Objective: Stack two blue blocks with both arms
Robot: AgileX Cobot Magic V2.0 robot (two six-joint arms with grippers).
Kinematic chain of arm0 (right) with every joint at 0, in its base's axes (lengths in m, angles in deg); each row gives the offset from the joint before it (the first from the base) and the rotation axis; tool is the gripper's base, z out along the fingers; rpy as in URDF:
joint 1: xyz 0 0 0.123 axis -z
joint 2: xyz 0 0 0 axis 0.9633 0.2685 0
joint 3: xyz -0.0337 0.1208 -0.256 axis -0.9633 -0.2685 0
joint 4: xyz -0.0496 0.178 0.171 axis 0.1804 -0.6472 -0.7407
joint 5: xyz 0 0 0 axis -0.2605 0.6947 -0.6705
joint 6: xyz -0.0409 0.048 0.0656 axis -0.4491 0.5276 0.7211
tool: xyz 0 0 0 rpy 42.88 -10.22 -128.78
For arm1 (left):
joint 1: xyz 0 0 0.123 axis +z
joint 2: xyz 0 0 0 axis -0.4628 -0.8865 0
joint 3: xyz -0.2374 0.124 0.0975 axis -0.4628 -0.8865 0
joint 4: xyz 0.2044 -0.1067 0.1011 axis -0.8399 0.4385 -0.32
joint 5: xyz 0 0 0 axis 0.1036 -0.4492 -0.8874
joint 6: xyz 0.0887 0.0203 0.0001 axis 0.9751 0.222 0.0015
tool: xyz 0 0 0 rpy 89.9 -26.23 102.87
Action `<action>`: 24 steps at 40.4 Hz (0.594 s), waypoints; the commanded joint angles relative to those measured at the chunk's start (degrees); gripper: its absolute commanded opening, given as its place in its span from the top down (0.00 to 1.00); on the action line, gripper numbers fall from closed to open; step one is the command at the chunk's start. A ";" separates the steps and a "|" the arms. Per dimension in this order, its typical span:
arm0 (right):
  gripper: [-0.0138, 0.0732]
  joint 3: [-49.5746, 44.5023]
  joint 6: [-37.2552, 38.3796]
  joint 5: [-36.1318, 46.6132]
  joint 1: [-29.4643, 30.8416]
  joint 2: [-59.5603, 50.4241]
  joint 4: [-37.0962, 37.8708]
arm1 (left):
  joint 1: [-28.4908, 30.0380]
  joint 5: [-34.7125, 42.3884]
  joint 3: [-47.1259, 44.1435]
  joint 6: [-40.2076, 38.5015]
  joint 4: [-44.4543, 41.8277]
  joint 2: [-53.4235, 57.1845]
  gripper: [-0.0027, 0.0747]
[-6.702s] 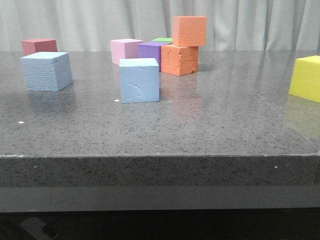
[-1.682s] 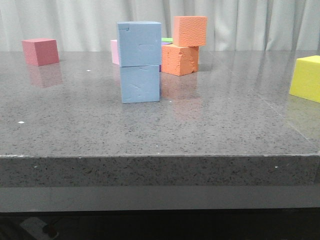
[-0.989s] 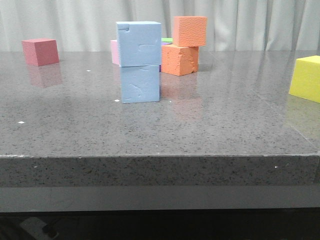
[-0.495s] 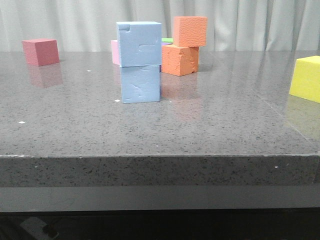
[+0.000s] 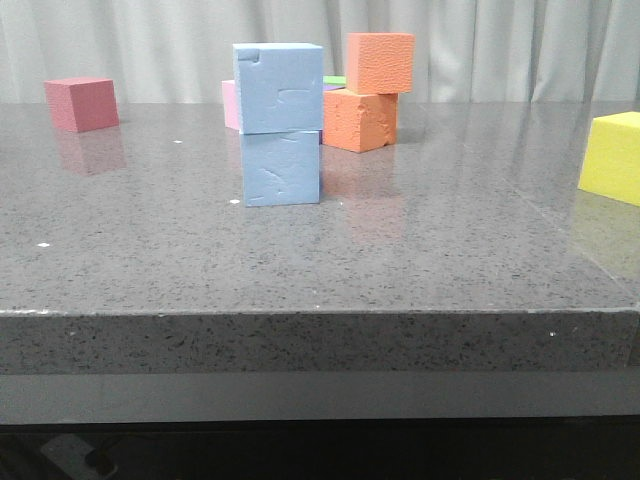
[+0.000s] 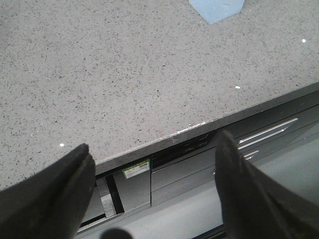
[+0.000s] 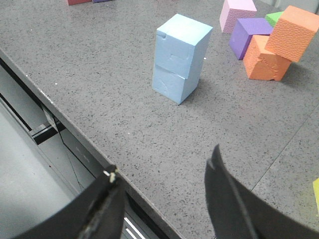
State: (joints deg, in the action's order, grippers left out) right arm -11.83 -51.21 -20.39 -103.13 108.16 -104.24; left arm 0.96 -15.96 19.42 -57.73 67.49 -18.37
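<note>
Near the middle of the grey speckled bench (image 5: 420,260), somewhat toward its left edge, the two blue blocks stand as a stack: the upper blue block (image 5: 278,88) rests on the lower blue block (image 5: 281,168), its faces slightly overhanging and turned a little relative to the block beneath. Nothing grips either block. Behind the stack, toward the far edge, lie a pink cube (image 7: 238,15), a purple cube (image 7: 247,36) and a green cube (image 7: 274,18), with two orange cubes (image 5: 368,92) stacked just beside them. A red cube (image 5: 81,103) sits near the far left corner; a yellow cube (image 5: 613,156) sits at the right edge. The left gripper (image 6: 154,191) hangs over the near edge of the bench, jaws spread wide and empty. The right gripper (image 7: 164,209) likewise hangs over the near edge, jaws apart and holding nothing, well apart from the stack.
</note>
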 commanded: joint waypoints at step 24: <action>0.41 1.46 -0.31 4.33 0.43 -0.11 -1.29 | -0.38 6.76 1.11 -0.43 -0.28 -0.23 0.71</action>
State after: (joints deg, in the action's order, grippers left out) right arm -11.83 -51.35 -20.39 -103.13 108.16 -104.37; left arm 0.96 -13.67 19.07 -57.76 67.49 -18.37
